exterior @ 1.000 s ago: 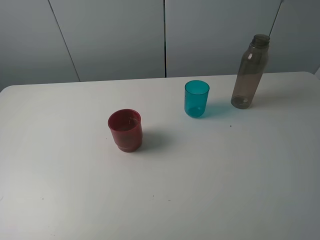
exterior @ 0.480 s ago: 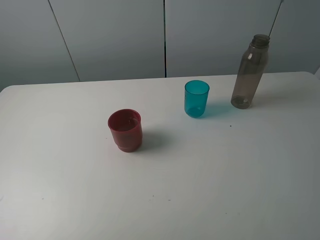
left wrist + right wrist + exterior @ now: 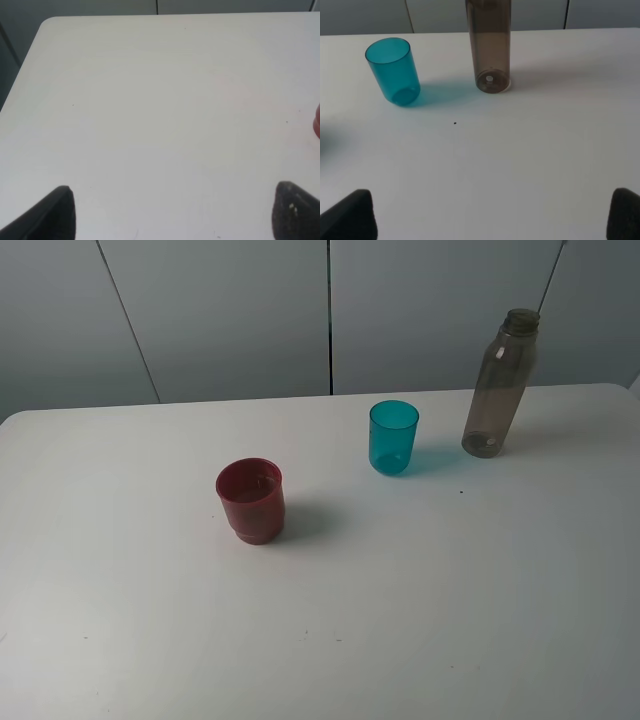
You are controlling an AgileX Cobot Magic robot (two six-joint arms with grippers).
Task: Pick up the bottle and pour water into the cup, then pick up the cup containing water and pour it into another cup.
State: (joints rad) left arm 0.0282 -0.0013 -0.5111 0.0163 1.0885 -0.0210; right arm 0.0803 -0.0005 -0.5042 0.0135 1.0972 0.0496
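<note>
On the white table (image 3: 140, 630) all three vessels stand upright and well apart, leaving each room to be grasped. The smoky bottle (image 3: 499, 382) is rightmost, ahead of the right gripper (image 3: 490, 220), whose jaws gape empty. The red cup (image 3: 251, 501) stands nearer the spread, empty left gripper (image 3: 172, 215); the teal tumbler (image 3: 394, 437) stands between.

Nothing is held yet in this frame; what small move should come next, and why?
Probably the right gripper should advance toward the bottle: its jaws stand open and empty, the bottle stands upright ahead of it, beside the teal cup, and pouring starts there.
</note>
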